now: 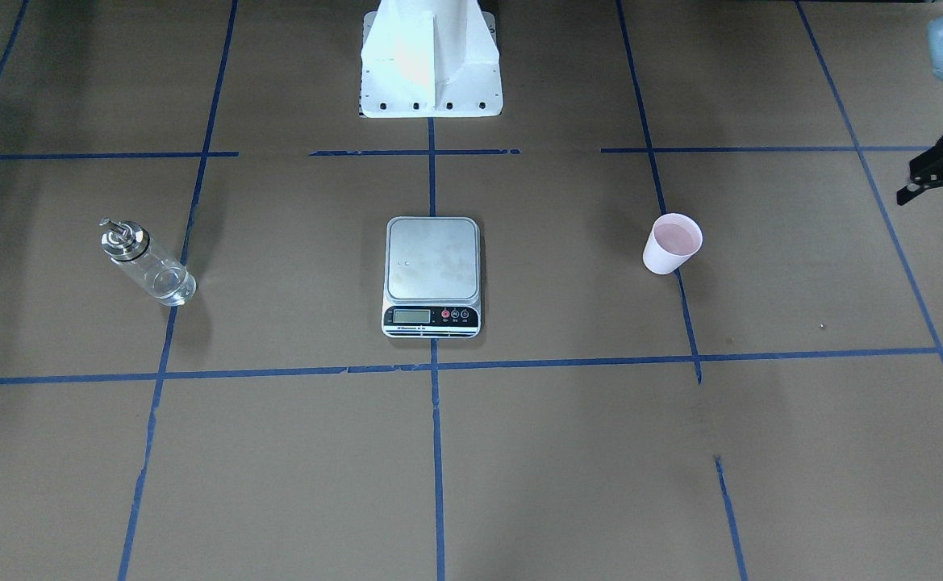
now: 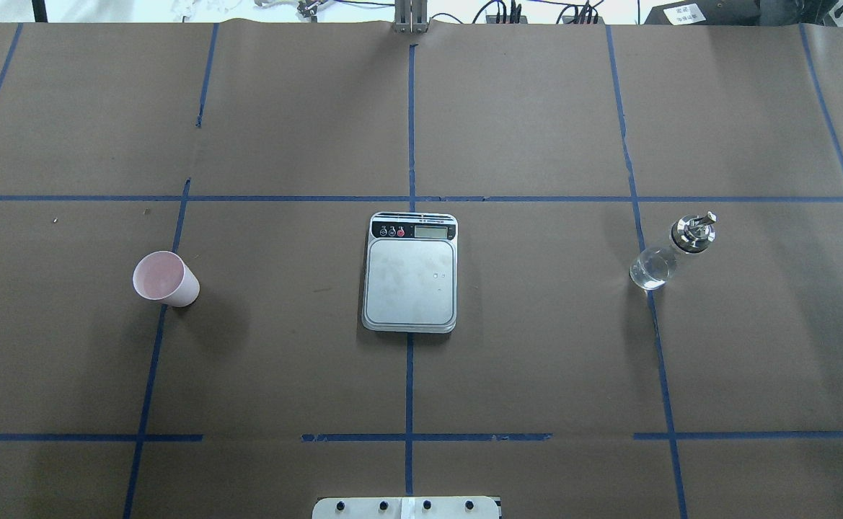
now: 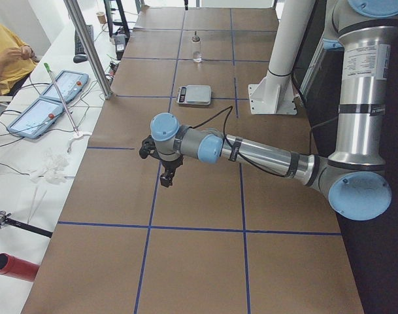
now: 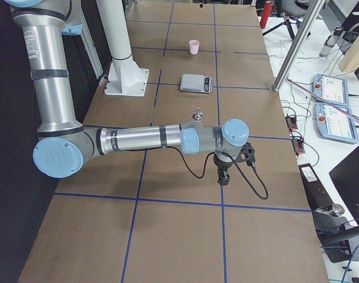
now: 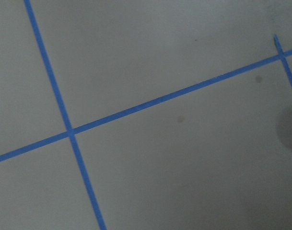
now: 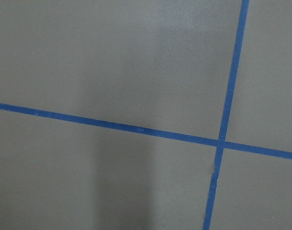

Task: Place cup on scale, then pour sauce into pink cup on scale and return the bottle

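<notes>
In the overhead view, work from left to right. The left gripper (image 3: pixel 165 175) is outside that frame. The left side view shows it hanging over bare table (image 2: pixel 536 346) at centre frame, and the front view catches only part of it at the right edge, and its jaws are open. The cup (image 2: pixel 165 278) stands upright at middle left on a blue tape line, mouth up and empty, well apart from everything. The scale (image 2: pixel 410 272) sits at dead centre with nothing on its platform and its display strip toward the top of the frame. The bottle (image 2: pixel 670 252) stands upright at middle right with its cap on, and the sauce (image 2: pixel 652 270) in it is hardly visible. The right gripper (image 4: pixel 223 175) shows only in the right side view, at centre frame over bare table, and its jaws are open. Both wrist views show only brown paper and tape. Judging by this, none of the 3 steps is done and placing the cup comes first. The left arm looks better placed for it. Grip the paper wall lightly, then set the cup upright in the middle of the platform.
</notes>
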